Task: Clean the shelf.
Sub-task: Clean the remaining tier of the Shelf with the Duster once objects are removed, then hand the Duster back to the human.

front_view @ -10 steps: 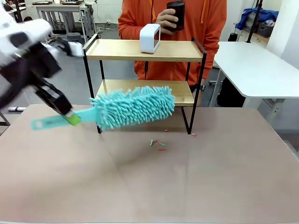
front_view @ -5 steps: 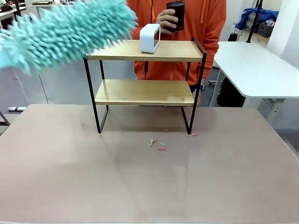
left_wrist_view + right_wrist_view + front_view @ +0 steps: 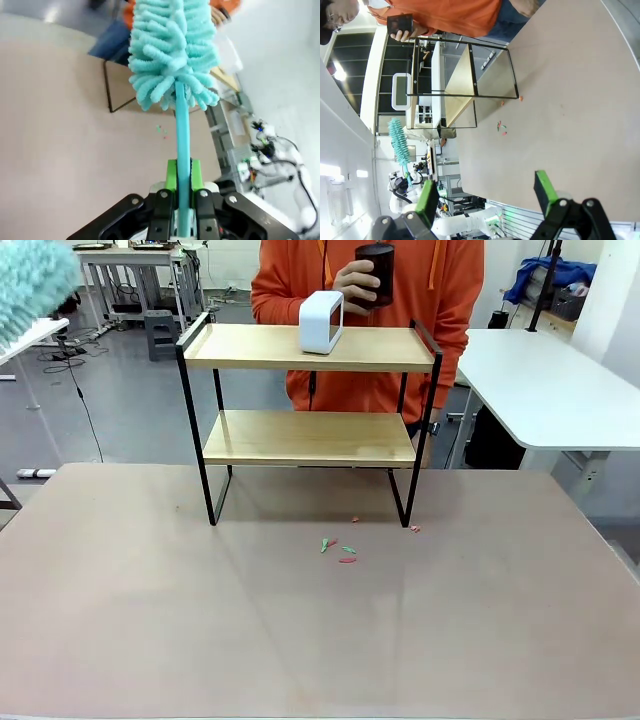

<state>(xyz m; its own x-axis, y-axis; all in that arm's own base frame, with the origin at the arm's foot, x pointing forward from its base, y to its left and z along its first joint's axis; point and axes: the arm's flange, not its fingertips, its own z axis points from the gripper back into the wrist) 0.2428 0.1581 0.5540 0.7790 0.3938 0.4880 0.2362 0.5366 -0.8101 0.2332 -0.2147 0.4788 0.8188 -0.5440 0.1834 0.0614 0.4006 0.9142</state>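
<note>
Pincer on the left arm point(image 3: 184, 172) is clamping the duster point(image 3: 172, 50) by its thin handle, fluffy head raised well clear of the shelf point(image 3: 250, 346), probably leaving the person's hand point(image 3: 352, 282) room to clear the top board, while the right pincer point(image 3: 487, 192) is hanging open, and the shelf is standing at the desk's point(image 3: 300, 640) far side, long axis running left to right, open front facing the robot.

We're in a lab or workshop here: grey floor point(image 3: 140, 420) with loose cables point(image 3: 62, 355) at upper left, metal-legged workbenches point(image 3: 135, 265) behind, a white table point(image 3: 545, 380) at right.

Bright even light, soft wrist-view blur.
</note>
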